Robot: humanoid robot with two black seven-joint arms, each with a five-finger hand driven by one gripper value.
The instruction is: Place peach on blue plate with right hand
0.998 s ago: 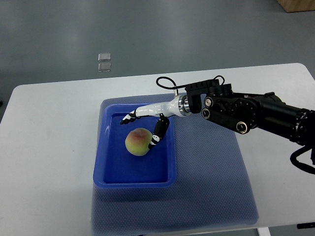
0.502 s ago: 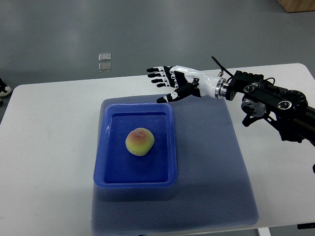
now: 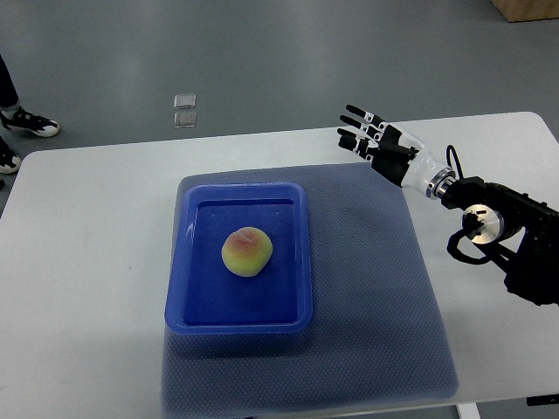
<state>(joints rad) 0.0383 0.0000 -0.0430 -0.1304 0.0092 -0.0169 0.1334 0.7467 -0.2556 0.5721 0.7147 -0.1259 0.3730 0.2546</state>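
Note:
A yellow-pink peach [image 3: 247, 251] lies in the middle of the blue plate [image 3: 238, 317], a shallow rectangular tray on a blue mat. My right hand [image 3: 369, 138] is open with its fingers spread, empty, up and to the right of the plate over the mat's far right corner. It is well apart from the peach. Its black arm [image 3: 498, 231] comes in from the right edge. The left arm is not in view.
The blue mesh mat [image 3: 367, 305] covers the middle of the white table [image 3: 87, 262]. A person's shoes [image 3: 26, 124] show on the floor at the far left. Two small clear squares [image 3: 184, 109] lie on the floor beyond the table.
My right hand let go of the peach in the plate, opened, and drew back up and to the right, off the plate. A person's shoes came into view at left.

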